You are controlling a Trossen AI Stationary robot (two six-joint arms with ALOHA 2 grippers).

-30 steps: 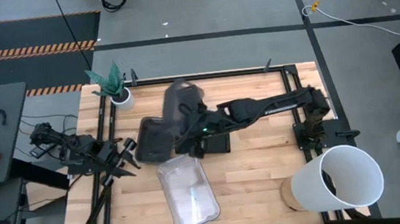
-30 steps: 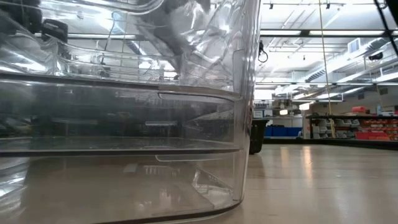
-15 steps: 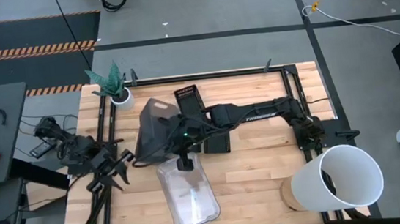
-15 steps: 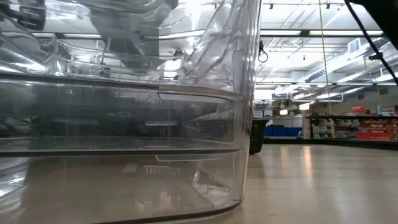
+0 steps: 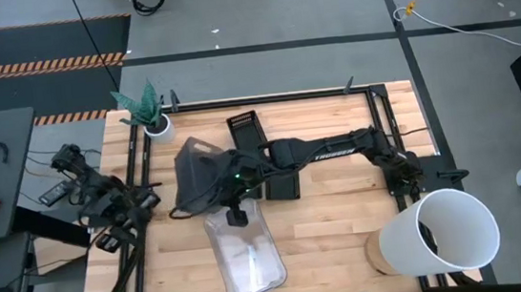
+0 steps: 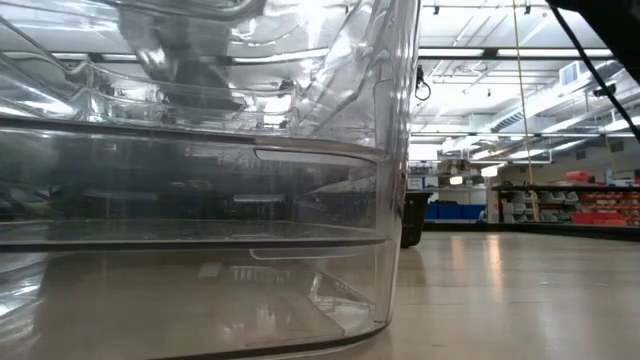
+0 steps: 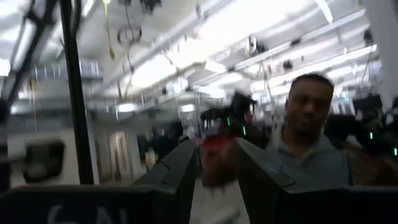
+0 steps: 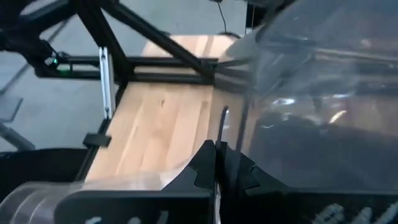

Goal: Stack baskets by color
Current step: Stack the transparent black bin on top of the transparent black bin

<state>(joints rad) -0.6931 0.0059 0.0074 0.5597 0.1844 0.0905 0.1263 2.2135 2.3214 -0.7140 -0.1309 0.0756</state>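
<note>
My right gripper point(image 5: 234, 206) is shut on a clear basket point(image 5: 198, 174), which it holds tilted over a dark-grey basket point(image 5: 189, 203) at the table's middle left. Whether the two baskets touch, I cannot tell. A second clear basket point(image 5: 245, 253) rests flat on its bottom near the front edge and fills the low view point(image 6: 200, 200). Two black slotted trays point(image 5: 243, 128) point(image 5: 285, 188) lie flat on the wood. My left gripper point(image 7: 217, 165) stands open at the table's left edge, tipped upward toward the room, with nothing between its fingers. My right gripper pinches a thin clear edge of the basket's wall point(image 8: 219, 127) between its two fingers. It comes from the table's right, slanting down. The basket point(image 8: 323, 81) is lifted off the wood and tilted; most of it lies to the far side of the fingers.
A big white bucket point(image 5: 446, 232) stands at the near right corner. A small white plant pot point(image 5: 156, 127) sits at the far left corner. A black frame point(image 5: 137, 158) runs along the table's left edge. A person point(image 7: 308, 143) shows beyond the table in the left wrist view.
My right gripper has carried the clear basket from the far middle toward the table's left and near side, over the dark-grey basket, staying shut. My left gripper has swung back toward the table's left edge and tipped upward.
</note>
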